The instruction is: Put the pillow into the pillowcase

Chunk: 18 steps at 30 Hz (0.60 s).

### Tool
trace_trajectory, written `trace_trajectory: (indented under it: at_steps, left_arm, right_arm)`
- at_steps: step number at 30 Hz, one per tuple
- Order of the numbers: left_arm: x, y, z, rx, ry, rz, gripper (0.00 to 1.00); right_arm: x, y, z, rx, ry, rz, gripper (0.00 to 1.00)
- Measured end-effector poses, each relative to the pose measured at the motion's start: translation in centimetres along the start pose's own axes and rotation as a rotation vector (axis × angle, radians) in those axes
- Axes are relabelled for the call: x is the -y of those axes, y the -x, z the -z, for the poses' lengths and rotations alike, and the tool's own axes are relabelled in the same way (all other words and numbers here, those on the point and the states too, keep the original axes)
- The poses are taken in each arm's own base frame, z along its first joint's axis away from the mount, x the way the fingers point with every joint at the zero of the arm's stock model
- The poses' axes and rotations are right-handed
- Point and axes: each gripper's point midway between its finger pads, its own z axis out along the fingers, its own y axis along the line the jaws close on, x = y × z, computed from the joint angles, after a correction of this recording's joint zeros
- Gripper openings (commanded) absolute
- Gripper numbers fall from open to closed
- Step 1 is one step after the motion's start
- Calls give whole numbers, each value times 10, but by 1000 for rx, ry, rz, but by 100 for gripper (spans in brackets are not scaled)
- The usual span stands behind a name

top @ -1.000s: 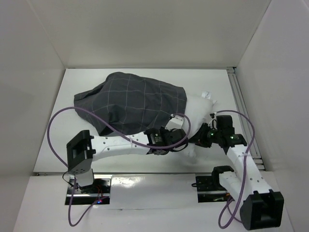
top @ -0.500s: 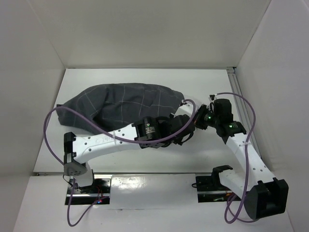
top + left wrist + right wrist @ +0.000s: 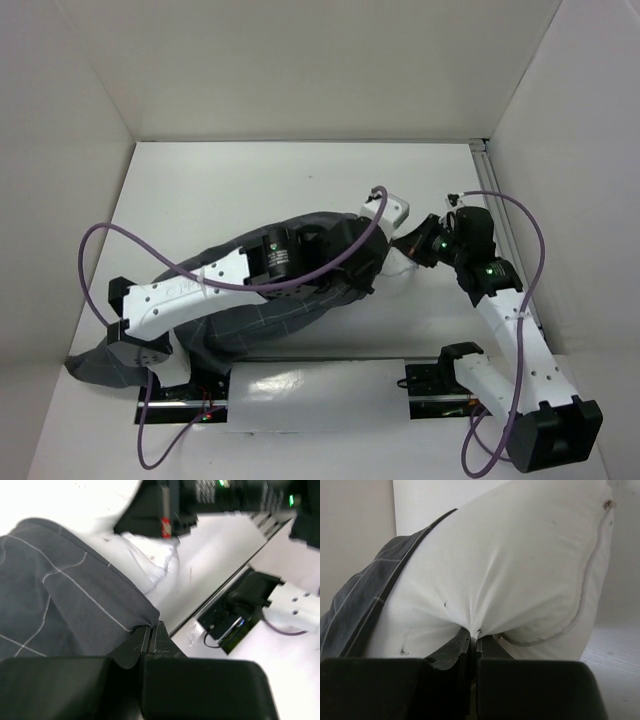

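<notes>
Both claws clenched, one on each fabric.
Your left claw (image 3: 151, 630) pinches the pillowcase (image 3: 65, 600) at its hem; your right claw (image 3: 473, 639) pinches the pillow (image 3: 520, 570) skin. The pillowcase's near-left end reaches the desk (image 3: 250, 180) edge by the left base. It runs diagonally to mid-desk, drawn over the pillow. Only the pillow's right end shows past the hem.

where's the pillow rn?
Right of centre in the top view: the pillow pokes out of the right end of the pillowcase, pinched by the right claw; the left claw holds the pillowcase edge beside it.
</notes>
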Motion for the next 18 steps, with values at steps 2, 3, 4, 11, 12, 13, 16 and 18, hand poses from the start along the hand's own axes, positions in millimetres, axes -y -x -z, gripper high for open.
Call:
trace_trajectory:
  at_steps: [2,3,4,11,12,13,16,18]
  left_arm:
    - [-6,11,2,10,-7,24,0]
    - [-9,16,3,18,-8,35,0]
    - [-13,22,5,27,-6,47,0]
    - [-10,65,29,98,-89,83,0]
    - [-8,72,31,108,-108,90,0]
    - [-6,79,31,116,-125,97,0]
    - [-3,95,15,119,-181,122,0]
    - [-8,99,-13,88,-211,152,0]
  right_arm:
    - [0,-1,5,-3,-14,0,0]
    - [-4,1,9,6,-10,8,0]
    - [-5,2,13,11,-15,14,0]
    - [-22,-2,63,28,-49,48,0]
    - [-26,-3,71,28,-47,52,0]
    - [-29,-4,76,26,-46,51,0]
    - [-33,-10,87,16,-42,34,0]
    - [-29,-15,84,-7,-53,3,0]
